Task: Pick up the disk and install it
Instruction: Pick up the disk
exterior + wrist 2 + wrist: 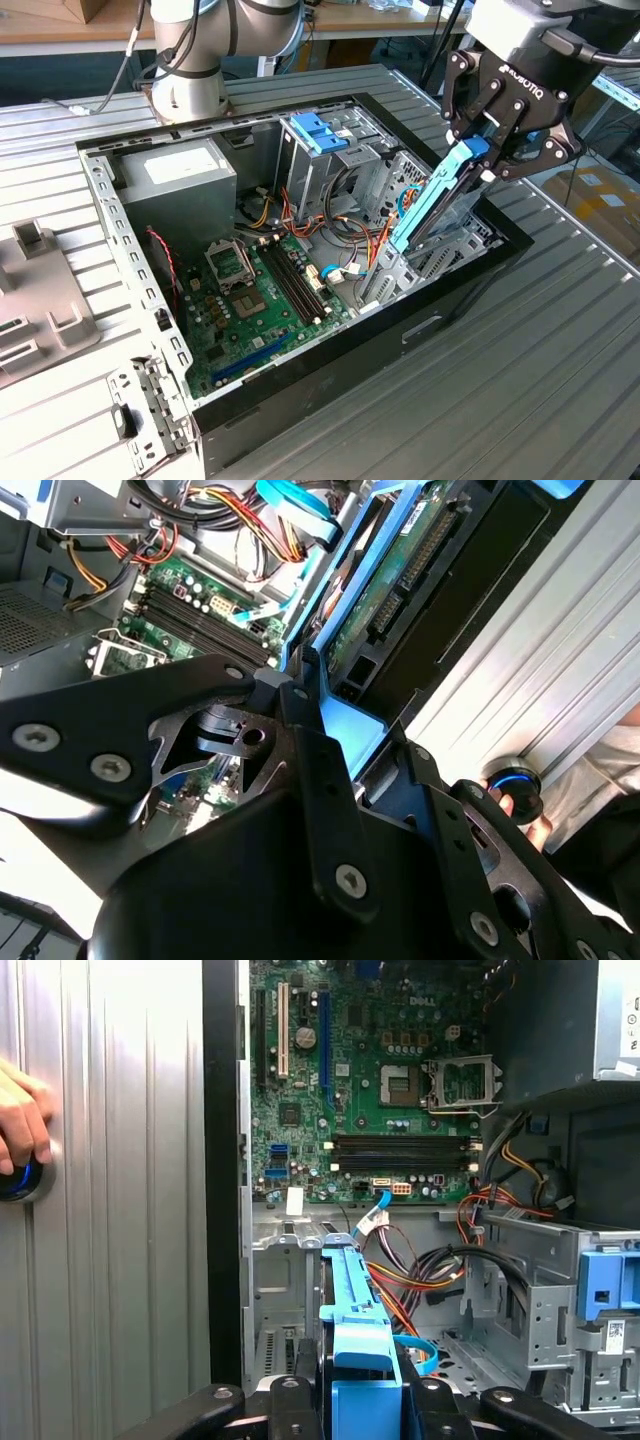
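The disk (428, 205), a dark body in light-blue rails, hangs steeply tilted over the side of the open computer case (108, 205) on the exterior view's right. Its lower end dips into the metal drive bay (450, 250). My gripper (482, 152) is shut on the disk's blue end tab from above. The second wrist view shows the disk's green circuit board side (400, 565) beyond the black fingers (300, 695). The blue rail (350, 1300) runs away from my gripper (365, 1400) in the first wrist view.
Inside the case lie the motherboard (260, 290), a power supply (180, 175), a tall drive cage with a blue bracket (320, 130) and loose cables (345, 235). A person's hand (20, 1120) rests on a blue button on the ribbed table. A grey moulded tray (35, 295) sits at the exterior view's left.
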Tool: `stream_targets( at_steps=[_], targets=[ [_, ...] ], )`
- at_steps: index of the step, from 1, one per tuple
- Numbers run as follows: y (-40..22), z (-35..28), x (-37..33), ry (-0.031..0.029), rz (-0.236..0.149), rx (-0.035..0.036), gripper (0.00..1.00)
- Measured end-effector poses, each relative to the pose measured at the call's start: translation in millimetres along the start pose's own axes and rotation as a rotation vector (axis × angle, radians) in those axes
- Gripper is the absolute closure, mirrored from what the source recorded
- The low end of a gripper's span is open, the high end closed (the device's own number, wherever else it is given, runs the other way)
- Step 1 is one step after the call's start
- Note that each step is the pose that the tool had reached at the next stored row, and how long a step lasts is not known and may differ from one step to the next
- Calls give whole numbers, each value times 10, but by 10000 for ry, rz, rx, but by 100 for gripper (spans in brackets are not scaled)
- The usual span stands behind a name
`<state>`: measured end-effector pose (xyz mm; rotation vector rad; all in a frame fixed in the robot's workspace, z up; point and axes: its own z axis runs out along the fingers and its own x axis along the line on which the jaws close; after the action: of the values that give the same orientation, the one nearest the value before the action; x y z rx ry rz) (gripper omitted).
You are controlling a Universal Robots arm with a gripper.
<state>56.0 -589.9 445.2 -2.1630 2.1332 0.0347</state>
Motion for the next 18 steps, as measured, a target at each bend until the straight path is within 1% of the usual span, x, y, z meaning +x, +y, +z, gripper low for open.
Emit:
stream_targets(
  at_steps=[7,10,12,14,18],
  targets=[
    [2,27,16,2,-3,-1,63],
    [4,66,20,0,-3,0,63],
    [5,79,21,0,-3,0,63],
    [7,110,24,-1,-2,0,63],
    [8,132,26,0,-3,0,63]
  ],
)
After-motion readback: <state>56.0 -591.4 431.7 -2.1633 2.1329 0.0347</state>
